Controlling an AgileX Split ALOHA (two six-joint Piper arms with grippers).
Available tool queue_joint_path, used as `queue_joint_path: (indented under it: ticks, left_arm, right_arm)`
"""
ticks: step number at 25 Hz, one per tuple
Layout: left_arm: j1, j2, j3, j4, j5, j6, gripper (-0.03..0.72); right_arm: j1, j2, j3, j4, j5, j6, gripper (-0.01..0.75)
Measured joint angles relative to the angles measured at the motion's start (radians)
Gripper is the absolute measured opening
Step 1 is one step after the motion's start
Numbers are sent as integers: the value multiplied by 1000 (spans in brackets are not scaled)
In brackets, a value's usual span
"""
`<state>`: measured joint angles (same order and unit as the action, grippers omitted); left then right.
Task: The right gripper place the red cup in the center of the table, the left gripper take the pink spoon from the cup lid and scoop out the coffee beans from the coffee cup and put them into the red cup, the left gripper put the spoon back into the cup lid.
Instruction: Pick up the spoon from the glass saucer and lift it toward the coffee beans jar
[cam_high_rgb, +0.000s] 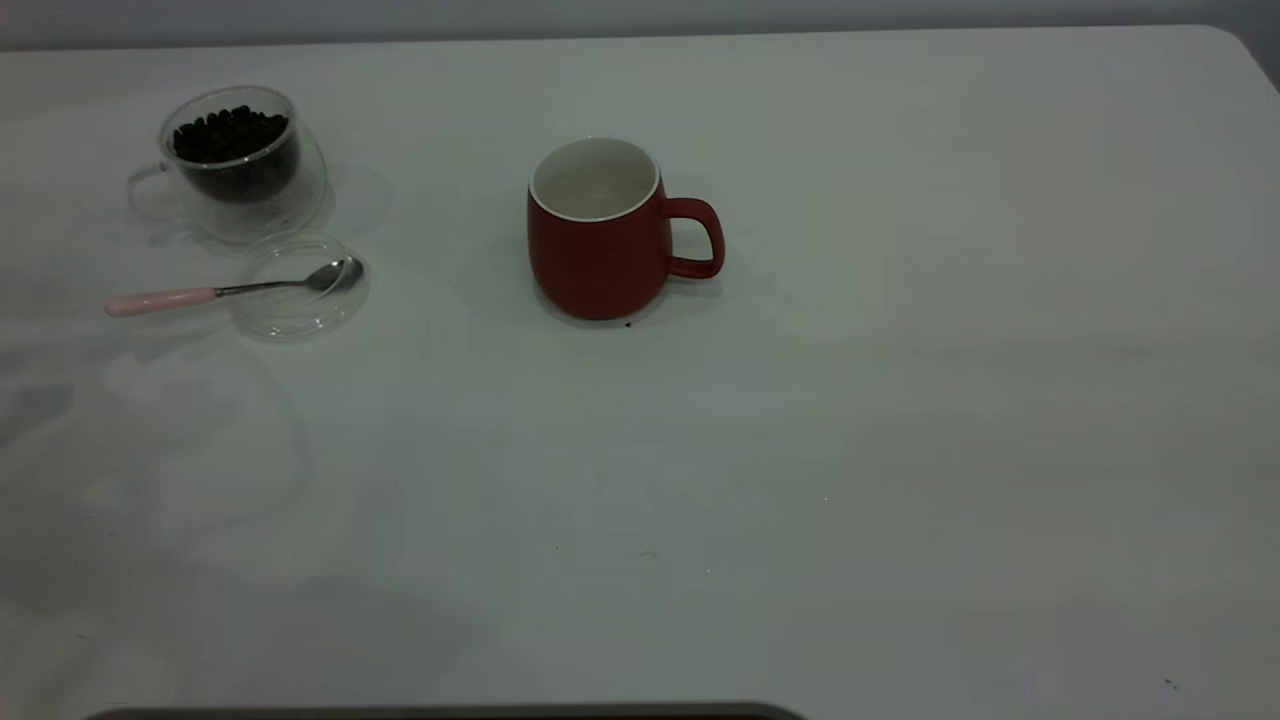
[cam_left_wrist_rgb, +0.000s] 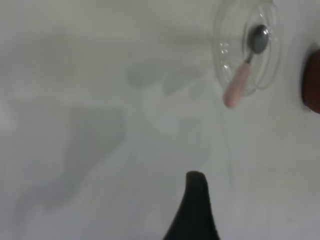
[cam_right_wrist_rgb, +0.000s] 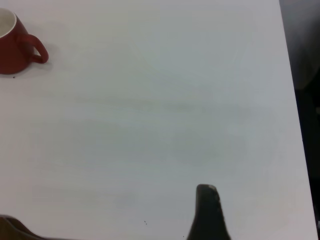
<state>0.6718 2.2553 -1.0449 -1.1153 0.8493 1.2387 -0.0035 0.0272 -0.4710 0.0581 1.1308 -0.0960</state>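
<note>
Reach the left gripper (cam_left_wrist_rgb: 192, 210) – finger state unclear – to the pink spoon (cam_high_rgb: 160, 299) handle overhanging the cup lid (cam_high_rgb: 300, 310) – lift level

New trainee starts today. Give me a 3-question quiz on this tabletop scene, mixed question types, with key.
1. True or false: the red cup holds coffee beans.
2. The pink spoon has its bowl resting in: A) the coffee cup B) the cup lid C) the red cup.
3. Fill in: in the exterior view the red cup's handle points to the view's ____.

Key: 1 false, 2 B, 3 right.
</note>
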Motion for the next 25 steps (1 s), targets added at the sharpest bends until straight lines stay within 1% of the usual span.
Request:
queue_joint_path:
  ticks: [7, 13, 19, 25]
  left_arm:
    - [-11, 153, -89, -69, 47, 41, 718]
    - [-80, 227, -155, -87, 83, 44, 714]
    - [-155, 240, -165, -162, 85, 55, 705]
    - [-192, 240, -168, -208, 93, 60, 694]
  right_arm:
    - [0, 0, 0, 0, 0, 0, 591]
    - [0, 0, 0, 0, 0, 0, 591]
    - [0, 0, 0, 0, 0, 0, 591]
    - [0, 0, 0, 0, -1, 0, 591]
